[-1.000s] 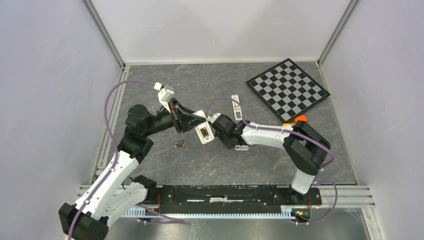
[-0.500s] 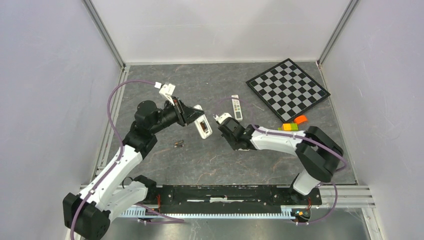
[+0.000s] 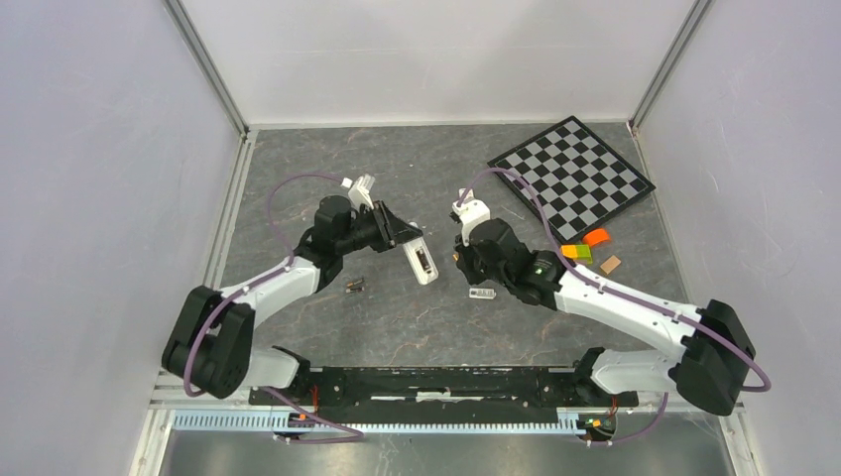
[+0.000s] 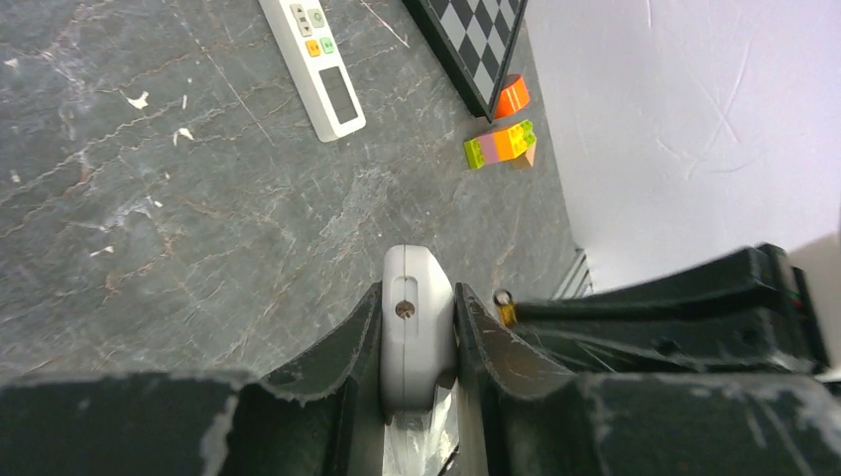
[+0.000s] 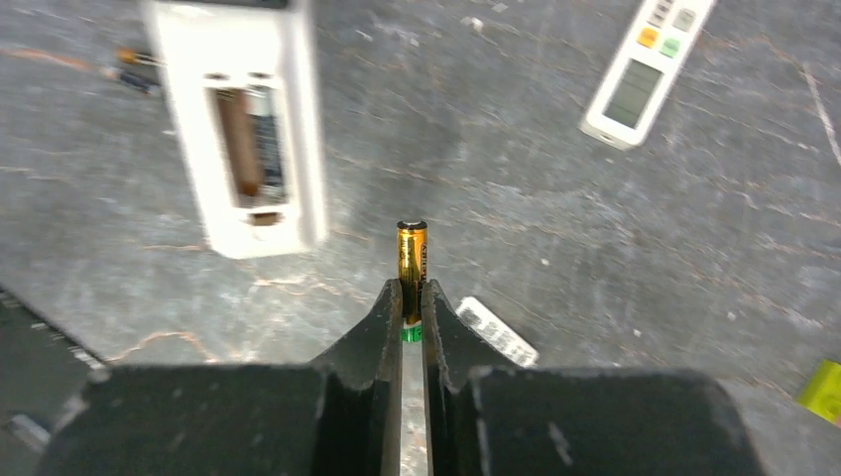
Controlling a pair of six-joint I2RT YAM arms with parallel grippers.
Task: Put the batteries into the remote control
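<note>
My left gripper (image 3: 402, 238) (image 4: 418, 297) is shut on one end of a white remote control (image 3: 420, 260) (image 4: 418, 322) and holds it above the table. Its battery compartment (image 5: 250, 144) is open and faces the right wrist camera, with what looks like a dark cylinder in one slot. My right gripper (image 3: 462, 260) (image 5: 412, 293) is shut on a gold-and-dark battery (image 5: 412, 260) (image 4: 506, 305), whose tip points past the fingers, just right of the remote and apart from it. Two more batteries lie on the table to the left.
A small white cover piece (image 3: 482, 293) (image 5: 496, 332) lies under the right gripper. A second remote (image 4: 317, 59) (image 5: 645, 69) lies further back. The chessboard (image 3: 570, 177) and coloured blocks (image 3: 585, 245) (image 4: 501, 144) are at the back right. Walls close in both sides.
The left arm has carried the remote to the right and slightly nearer. The right gripper has risen, and the right elbow has swung outward.
</note>
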